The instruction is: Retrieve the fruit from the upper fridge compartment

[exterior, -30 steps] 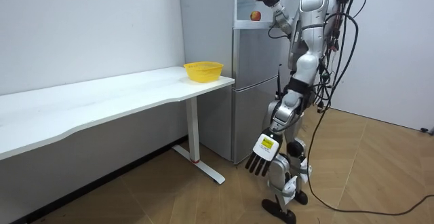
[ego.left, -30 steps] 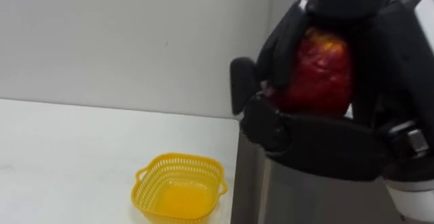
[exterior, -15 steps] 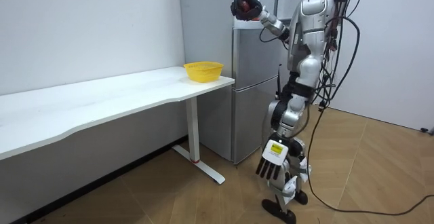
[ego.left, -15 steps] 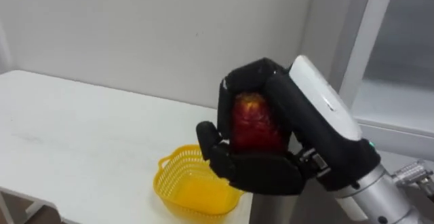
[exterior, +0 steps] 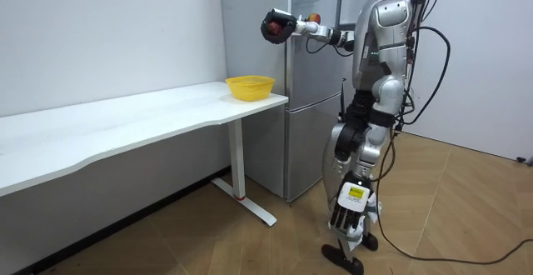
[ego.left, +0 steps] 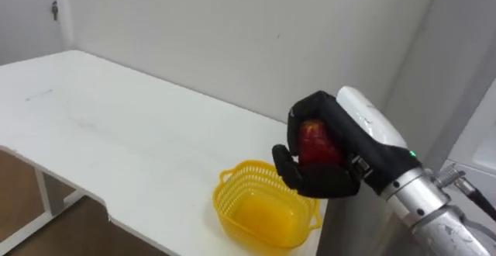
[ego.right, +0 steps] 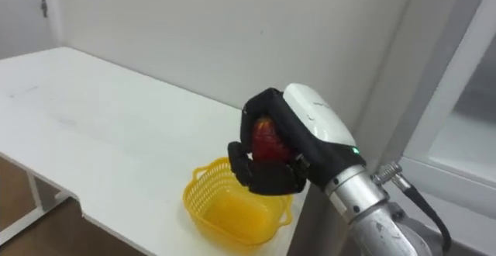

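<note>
Red apple (ego.left: 314,141) sat clamped in my right hand (ego.left: 327,183), fingers curled round it, yellow basket (ego.left: 246,168) below at seven o'clock. Firm, smooth, light, I judged; cupping its middle suited. Left hand (exterior: 348,214) hung slack.

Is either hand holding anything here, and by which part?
The right hand holds a red fruit up in the air, gripped round its body with the top showing. The left hand hangs low beside the leg, holding nothing.

Red apple (ego.right: 267,141) gripped in right hand (ego.right: 304,136), fingers curled round it; yellow basket (ego.right: 203,182) seen below fingers, on white table (ego.right: 101,124).
</note>
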`<state>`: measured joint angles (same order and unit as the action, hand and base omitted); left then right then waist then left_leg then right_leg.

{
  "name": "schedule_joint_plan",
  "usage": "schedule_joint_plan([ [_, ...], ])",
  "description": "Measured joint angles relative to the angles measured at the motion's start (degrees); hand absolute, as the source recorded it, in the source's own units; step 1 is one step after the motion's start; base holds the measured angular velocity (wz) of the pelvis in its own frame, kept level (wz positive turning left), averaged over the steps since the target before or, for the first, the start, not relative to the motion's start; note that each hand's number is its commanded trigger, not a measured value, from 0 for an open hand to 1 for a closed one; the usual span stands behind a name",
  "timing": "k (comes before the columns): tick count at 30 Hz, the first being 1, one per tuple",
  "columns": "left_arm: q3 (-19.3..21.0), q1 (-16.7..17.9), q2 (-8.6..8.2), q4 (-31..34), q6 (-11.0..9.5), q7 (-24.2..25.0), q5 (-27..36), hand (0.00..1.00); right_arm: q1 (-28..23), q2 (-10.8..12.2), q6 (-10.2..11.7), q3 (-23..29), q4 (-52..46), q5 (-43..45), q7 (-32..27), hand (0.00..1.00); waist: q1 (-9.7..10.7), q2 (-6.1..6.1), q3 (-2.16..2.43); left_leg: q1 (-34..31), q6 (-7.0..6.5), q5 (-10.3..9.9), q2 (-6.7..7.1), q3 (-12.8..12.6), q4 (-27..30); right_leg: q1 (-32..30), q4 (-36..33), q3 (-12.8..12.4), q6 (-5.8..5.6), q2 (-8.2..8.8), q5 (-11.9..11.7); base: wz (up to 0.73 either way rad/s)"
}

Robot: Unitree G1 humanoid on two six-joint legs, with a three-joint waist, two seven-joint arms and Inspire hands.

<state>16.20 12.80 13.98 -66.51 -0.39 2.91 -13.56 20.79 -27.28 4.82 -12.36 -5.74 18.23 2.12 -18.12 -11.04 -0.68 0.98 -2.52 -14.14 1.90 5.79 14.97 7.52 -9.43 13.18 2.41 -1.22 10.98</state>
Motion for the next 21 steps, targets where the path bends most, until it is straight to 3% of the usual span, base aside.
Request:
schedule_joint_plan([
  [4,0.01,-0.15,0.81,0.16,0.16,-0.46,0.07,0.00,0.76,-0.57,-0.06,-0.61,5.17,0.01,-1.60,1.00,-1.04,-1.28,-0.11,-0.53,0.02,-0.02,0.08,0.63,0.44,-0.06,-0.10,0.38,0.00,0.02,0.00,0.17],
  [7,-0.02,-0.66,0.80,0.18,0.70,-1.42,0.06,0.00,2.82,-1.59,-1.29,-2.47,9.07,-0.55,-2.26,1.00,-1.18,-1.97,-0.08,-1.60,0.02,-0.03,0.15,0.79,0.81,-0.66,-0.08,1.08,0.00,0.08,0.00,0.14],
  [9,-0.02,-1.19,1.08,0.59,1.19,-1.62,0.04,0.00,4.66,-1.67,-1.23,-3.06,12.91,-5.15,-2.43,1.00,-1.35,-2.63,-0.39,-1.81,0.02,-0.03,0.12,0.75,0.92,-0.70,-0.06,1.27,0.00,0.11,0.00,0.07],
  [12,-0.41,-1.61,2.10,0.98,1.35,-2.31,0.03,0.00,6.97,-1.69,-1.34,-4.54,17.14,-10.11,-2.80,1.00,-1.39,-3.81,-0.26,-2.39,0.07,-0.06,0.04,0.75,1.34,-0.96,-0.14,1.42,0.00,0.15,0.00,0.07],
  [15,-0.67,-2.88,2.65,1.81,1.77,-2.25,-0.07,0.00,9.02,-1.69,-2.13,-5.55,21.98,-10.41,-3.50,1.00,-2.42,-4.97,-0.43,-3.74,0.09,-0.07,0.06,0.74,2.20,-1.76,-0.21,2.80,0.00,0.12,0.00,0.08],
  [21,-1.40,-3.52,3.20,2.39,2.90,-2.69,-0.30,0.00,9.60,-1.70,-3.76,-8.48,29.11,-12.93,-4.19,1.00,-3.04,-5.92,-0.61,-6.77,0.09,-0.09,0.71,2.21,4.24,-3.26,-0.10,4.45,-0.05,0.23,-0.04,0.13],
])
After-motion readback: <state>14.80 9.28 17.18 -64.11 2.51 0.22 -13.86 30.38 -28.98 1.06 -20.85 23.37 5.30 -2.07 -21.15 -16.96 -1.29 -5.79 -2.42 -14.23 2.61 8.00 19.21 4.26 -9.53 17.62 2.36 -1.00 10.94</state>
